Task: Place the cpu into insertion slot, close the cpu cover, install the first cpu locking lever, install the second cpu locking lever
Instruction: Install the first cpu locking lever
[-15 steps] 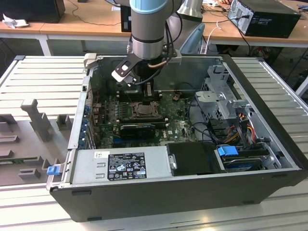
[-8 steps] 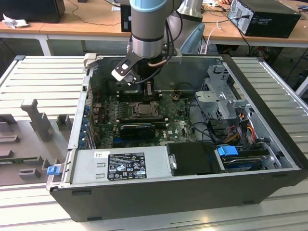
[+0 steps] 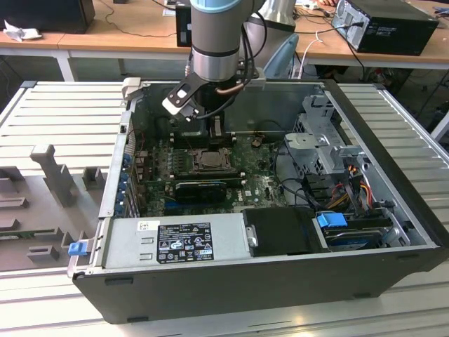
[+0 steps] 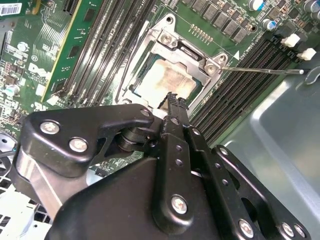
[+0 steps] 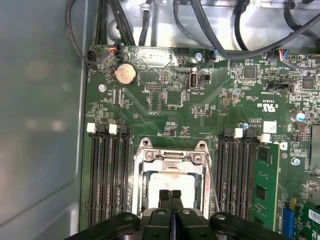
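Note:
The cpu lies flat in the insertion slot, its pale face showing through the cut-out of the silvery cpu cover, which lies down over it. My gripper is shut with nothing between its fingers. Its tips hang just above the near edge of the cpu in both wrist views. In the exterior view the gripper reaches down into the open case right behind the slot. A thin metal locking lever sticks out sideways from one corner of the socket, free of its catch.
Rows of dark memory slots flank the socket on both sides. A long black card lies in front of it. The grey power supply, the drive cage and the case walls hem in the board.

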`<action>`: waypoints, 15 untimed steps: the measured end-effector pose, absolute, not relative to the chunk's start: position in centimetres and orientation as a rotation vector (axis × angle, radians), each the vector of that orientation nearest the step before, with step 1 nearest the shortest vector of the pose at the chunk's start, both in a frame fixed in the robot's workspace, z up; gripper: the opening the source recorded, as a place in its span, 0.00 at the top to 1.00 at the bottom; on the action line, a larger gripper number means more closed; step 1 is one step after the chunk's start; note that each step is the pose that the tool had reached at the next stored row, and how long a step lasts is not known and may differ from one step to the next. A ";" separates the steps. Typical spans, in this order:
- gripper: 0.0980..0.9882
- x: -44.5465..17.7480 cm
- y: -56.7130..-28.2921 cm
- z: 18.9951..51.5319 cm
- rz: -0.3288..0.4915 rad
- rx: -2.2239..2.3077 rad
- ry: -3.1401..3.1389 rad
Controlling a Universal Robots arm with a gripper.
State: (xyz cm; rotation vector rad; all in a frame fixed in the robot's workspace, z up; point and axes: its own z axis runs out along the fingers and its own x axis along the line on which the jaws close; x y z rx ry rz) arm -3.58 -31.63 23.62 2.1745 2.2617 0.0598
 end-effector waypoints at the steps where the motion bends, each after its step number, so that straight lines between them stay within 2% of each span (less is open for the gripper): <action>1: 0.99 -3.6 -31.6 23.8 0.059 2.174 2.262; 15: 0.99 -3.6 -31.6 27.6 0.058 2.171 2.263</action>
